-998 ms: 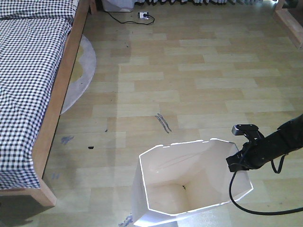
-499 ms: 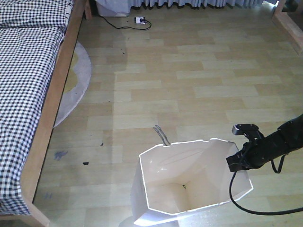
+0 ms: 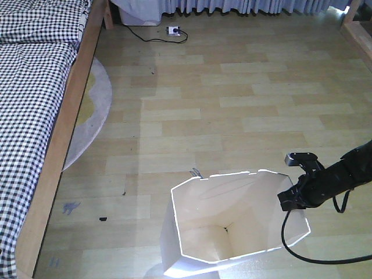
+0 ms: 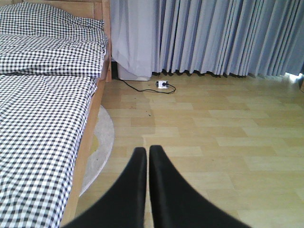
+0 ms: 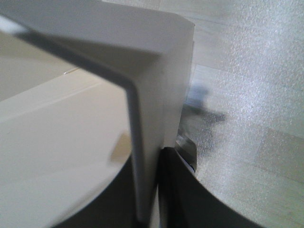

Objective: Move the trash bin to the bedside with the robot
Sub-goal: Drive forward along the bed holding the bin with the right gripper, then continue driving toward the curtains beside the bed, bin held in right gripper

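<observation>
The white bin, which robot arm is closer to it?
Right. The right gripper has its jaws clamped on the rim of the trash bin. The left gripper is shut on nothing, facing bed and floor; its view shows no bin.

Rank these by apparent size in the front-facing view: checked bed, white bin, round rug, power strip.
1. Black-and-white checked bed with wooden frame, though cropped.
2. White faceted plastic trash bin, enlarged by nearness to the camera.
3. Grey round rug, partly hidden by the bed.
4. Small white power strip.
</observation>
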Tool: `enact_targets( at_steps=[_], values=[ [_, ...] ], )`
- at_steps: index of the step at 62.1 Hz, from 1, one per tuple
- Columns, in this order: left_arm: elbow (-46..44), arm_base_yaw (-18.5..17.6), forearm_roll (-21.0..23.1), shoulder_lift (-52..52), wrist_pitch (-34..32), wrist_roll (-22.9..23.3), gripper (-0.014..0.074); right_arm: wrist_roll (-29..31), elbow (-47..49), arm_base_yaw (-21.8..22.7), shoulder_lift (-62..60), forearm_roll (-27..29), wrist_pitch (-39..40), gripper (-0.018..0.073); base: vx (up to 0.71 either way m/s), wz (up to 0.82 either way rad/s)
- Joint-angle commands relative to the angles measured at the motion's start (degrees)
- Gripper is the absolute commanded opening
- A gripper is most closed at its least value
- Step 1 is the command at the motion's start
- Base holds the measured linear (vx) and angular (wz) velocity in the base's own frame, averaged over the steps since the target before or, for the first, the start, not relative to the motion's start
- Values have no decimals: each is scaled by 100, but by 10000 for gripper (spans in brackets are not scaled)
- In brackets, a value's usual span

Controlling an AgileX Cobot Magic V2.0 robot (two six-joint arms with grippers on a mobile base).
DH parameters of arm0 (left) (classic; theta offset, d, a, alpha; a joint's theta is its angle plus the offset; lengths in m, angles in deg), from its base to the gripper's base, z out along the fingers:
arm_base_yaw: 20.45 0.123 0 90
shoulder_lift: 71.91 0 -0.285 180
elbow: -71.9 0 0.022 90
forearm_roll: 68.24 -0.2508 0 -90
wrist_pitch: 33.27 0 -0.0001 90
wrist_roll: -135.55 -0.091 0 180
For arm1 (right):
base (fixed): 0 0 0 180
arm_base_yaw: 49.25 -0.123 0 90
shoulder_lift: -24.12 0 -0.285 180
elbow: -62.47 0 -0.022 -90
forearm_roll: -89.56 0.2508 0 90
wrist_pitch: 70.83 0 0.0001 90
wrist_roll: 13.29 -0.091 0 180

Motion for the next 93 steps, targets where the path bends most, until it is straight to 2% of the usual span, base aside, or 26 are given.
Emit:
enact_targets(
  at_steps=[1, 93],
  values=[
    [67, 5, 24, 83, -395, 35, -6, 8, 72, 8, -438, 317, -1021, -5, 17, 1],
    [67, 5, 24, 83, -395, 35, -6, 8, 72, 8, -438, 317, -1021, -5, 16, -3]
  ],
)
